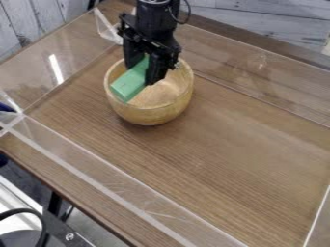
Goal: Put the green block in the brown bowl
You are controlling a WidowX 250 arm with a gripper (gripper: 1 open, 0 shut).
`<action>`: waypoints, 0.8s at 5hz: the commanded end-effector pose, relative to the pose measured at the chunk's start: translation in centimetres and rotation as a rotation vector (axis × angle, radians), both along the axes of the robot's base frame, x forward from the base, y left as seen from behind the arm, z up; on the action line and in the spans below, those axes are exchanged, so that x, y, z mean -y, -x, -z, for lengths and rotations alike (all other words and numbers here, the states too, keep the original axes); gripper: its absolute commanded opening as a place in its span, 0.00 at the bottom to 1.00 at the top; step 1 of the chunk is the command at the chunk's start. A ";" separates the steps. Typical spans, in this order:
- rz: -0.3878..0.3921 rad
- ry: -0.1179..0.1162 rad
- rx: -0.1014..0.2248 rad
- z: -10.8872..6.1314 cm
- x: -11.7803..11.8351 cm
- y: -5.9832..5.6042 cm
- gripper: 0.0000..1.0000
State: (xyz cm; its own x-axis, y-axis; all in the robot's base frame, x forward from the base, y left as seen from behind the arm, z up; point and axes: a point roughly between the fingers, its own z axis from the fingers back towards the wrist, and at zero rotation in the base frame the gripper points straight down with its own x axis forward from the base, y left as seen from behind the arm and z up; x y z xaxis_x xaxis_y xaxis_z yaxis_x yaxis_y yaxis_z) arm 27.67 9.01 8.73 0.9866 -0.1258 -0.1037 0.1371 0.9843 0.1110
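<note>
Above the brown bowl [151, 94], in the only camera view, the gripper [150, 64] points straight down with its dark fingers clamped on the upper end of the green block [133, 81]. The block hangs tilted, its lower end reaching down past the rim into the left part of the bowl's hollow, though whether it touches the inner wall cannot be told from this angle. Holding the bar by one end leaves its length free to enter the bowl ahead of the fingers, which probably explains the grip. The bowl sits on the wooden table [219, 154] toward the far left, inside a low clear acrylic wall [77, 178] that edges the work area. My judgement is that the task is nearly finished: the block seems placed so that letting go would drop it inside, provided it does not tip over the near rim.
</note>
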 end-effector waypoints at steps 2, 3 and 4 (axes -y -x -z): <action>-0.009 0.011 0.030 -1.4 -0.8 -1.1 0.00; -0.027 0.022 0.018 -0.9 -0.6 -1.1 0.00; -0.043 0.033 0.005 -0.4 -0.3 -1.0 0.00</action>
State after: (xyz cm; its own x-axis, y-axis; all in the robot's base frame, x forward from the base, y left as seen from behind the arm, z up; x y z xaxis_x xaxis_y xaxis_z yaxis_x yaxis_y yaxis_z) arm 27.80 9.09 7.85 0.9853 -0.0903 -0.1451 0.1000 0.9931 0.0610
